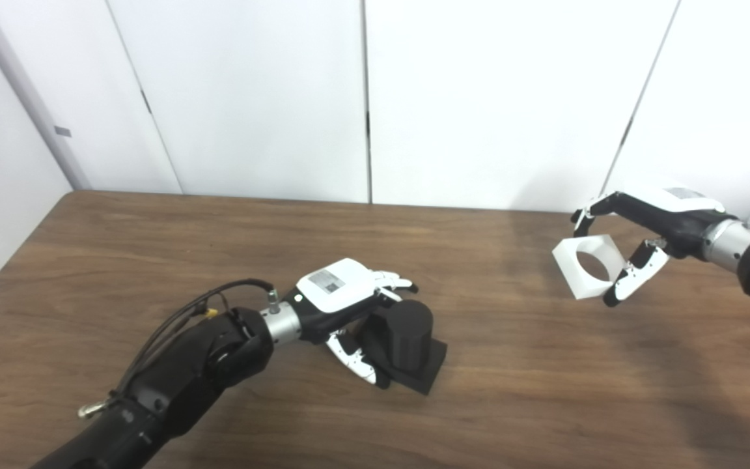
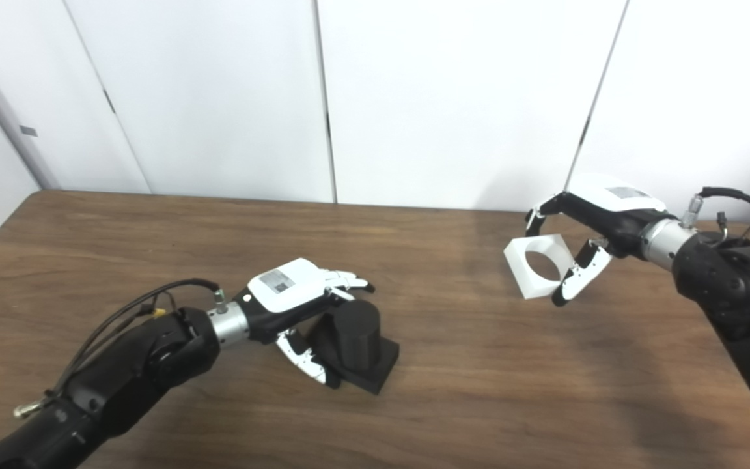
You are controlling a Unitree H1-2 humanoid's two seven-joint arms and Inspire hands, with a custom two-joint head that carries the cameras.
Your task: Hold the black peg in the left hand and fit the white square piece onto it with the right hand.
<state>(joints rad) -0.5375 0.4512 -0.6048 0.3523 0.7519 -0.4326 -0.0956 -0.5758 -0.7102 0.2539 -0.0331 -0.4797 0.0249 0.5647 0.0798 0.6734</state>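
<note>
Left eye view entry: the black peg (image 1: 407, 339) is a short, matte cylinder standing on a flat square base of the same dull black, and the base looks tipped, one corner pointing toward the near edge of the tabletop (image 1: 153, 260). It sits around the middle of the tabletop, a little toward the near edge. Your left hand (image 1: 349, 306) is wrapped around it, fingers (image 1: 393, 282) curled over the far side of the cylinder and the thumb against the near side at the base. I read that as a grasp on the peg, though I cannot tell whether the base is fully lifted clear.

White square piece (image 1: 588, 267): a smooth, hard-looking block with a wide round bore through it, the bore facing roughly toward the camera. Your right hand (image 1: 642, 241) holds it raised above the tabletop near the right edge, fingers over the top corner and thumb under the lower right side. The two parts are well apart.

Step judged: both parts are secured and the mating has not begun. The next move calls for you to bring the right hand across toward the peg and turn the piece so its bore lines up with the cylinder's axis before sliding it on. The fit looks close, so a skewed approach would likely jam on the rim.

Tabletop is dark brown wood grain, low sheen.
</note>
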